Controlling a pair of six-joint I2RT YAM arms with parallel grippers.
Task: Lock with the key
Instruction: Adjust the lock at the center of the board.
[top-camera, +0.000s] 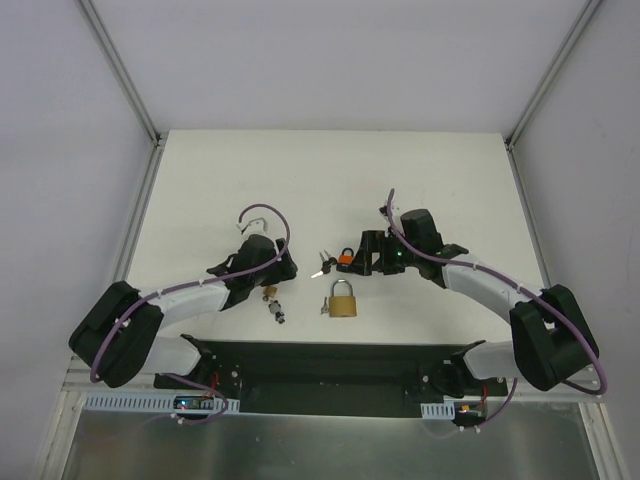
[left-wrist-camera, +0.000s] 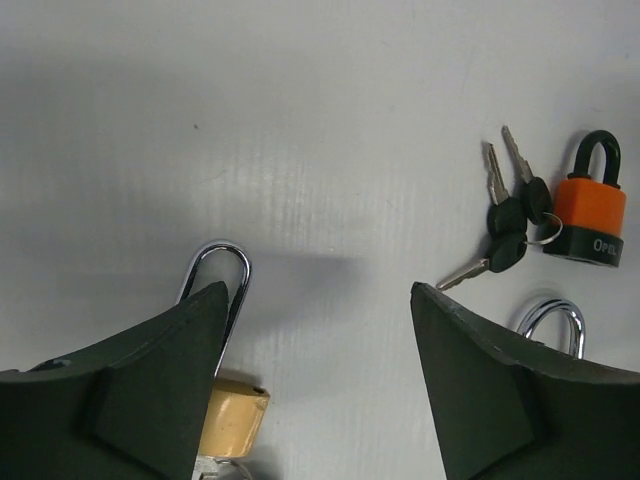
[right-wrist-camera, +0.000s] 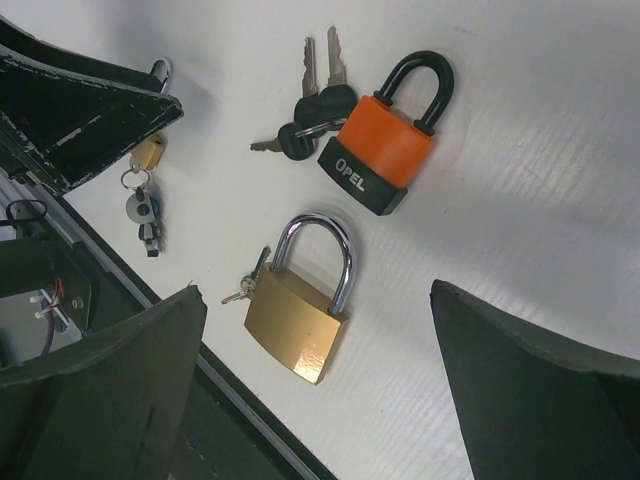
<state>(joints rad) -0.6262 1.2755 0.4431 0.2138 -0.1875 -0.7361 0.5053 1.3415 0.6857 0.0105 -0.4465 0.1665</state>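
Now: table (top-camera: 200, 180) bears three padlocks. Right gripper (top-camera: 366, 254) wide, empty; large brass padlock (right-wrist-camera: 300, 325) off to one side, orange padlock (right-wrist-camera: 378, 160) just ahead. Left gripper (left-wrist-camera: 318, 300) jaws apart, holding nothing; small brass padlock (left-wrist-camera: 232, 420) under one finger, probably lining up grasp. Keys (right-wrist-camera: 300, 115) beside each lock.

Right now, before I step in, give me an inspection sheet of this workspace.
Surface: white matte tabletop.
Job's things: orange-and-black padlock lying flat, bunch of black-headed keys beside it; large brass padlock, silver keys beside its body; small brass padlock with keyring.
Clutter: nothing seen.
Grippers: left claw open, small brass padlock partly under one finger; right claw open near the large brass padlock.
Cables: purple cable along each arm.
Surroundings: white walls, metal frame posts.
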